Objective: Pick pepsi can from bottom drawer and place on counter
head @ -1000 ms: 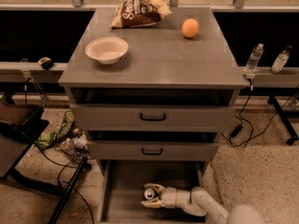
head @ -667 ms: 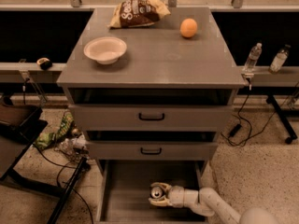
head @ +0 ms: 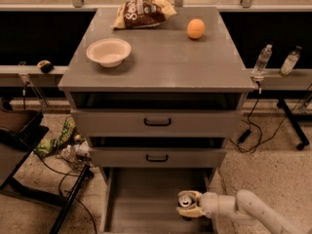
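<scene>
The bottom drawer (head: 144,199) is pulled open at the foot of the cabinet, showing its flat grey floor. My gripper (head: 188,204) reaches in from the lower right, at the drawer's right side. Its pale fingers are closed around the pepsi can (head: 185,199), whose silver top faces up; the dark body is mostly hidden by the fingers. The can is held well above the drawer floor. The counter (head: 165,57) is the grey top of the cabinet, well above the gripper.
On the counter are a white bowl (head: 108,51), a chip bag (head: 141,12) and an orange (head: 196,28). Two upper drawers (head: 157,122) with black handles overhang the bottom drawer. Clear bottles (head: 262,60) stand on a ledge at right. Cables and clutter (head: 63,145) lie on the floor at left.
My gripper has moved to the right inside the bottom drawer, carrying the pepsi can from the drawer's middle toward its right wall.
</scene>
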Controlling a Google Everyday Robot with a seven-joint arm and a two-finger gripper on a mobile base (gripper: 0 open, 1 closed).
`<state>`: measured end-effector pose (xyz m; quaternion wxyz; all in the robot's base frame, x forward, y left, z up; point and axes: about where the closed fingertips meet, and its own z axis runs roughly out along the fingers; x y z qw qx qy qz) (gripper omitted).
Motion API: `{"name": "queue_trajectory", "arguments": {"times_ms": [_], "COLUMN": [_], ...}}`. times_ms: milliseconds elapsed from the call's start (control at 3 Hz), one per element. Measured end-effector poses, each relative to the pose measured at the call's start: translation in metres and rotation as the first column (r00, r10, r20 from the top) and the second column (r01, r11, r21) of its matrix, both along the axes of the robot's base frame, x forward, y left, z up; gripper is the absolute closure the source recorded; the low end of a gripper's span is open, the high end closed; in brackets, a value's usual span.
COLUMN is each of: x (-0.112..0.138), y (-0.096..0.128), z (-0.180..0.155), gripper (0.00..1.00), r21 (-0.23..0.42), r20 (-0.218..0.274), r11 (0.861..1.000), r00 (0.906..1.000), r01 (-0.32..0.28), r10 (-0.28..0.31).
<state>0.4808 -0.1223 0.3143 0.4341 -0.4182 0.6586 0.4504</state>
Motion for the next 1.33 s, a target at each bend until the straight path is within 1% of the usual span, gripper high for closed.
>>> {"name": "queue_trajectory", "arguments": {"times_ms": [333, 667, 1000, 1333], "x": [0.011, 0.059, 0.097, 0.096], "y": [-0.036, -0.092, -0.139, -0.138], "z": [0.089, 0.197, 0.276, 0.276], "gripper": [1.00, 1.00, 1.00, 1.00], "r21": [0.002, -0.034, -0.075, -0.075], "r20": [-0.098, -0.090, -0.060, -0.061], "r11": [1.000, 0.999, 0.994, 0.994], "r00": [0.9948, 0.9957, 0.9949, 0.9949], "r01": [-0.027, 0.018, 0.076, 0.076], "r10": [0.027, -0.021, -0.081, -0.080]}}
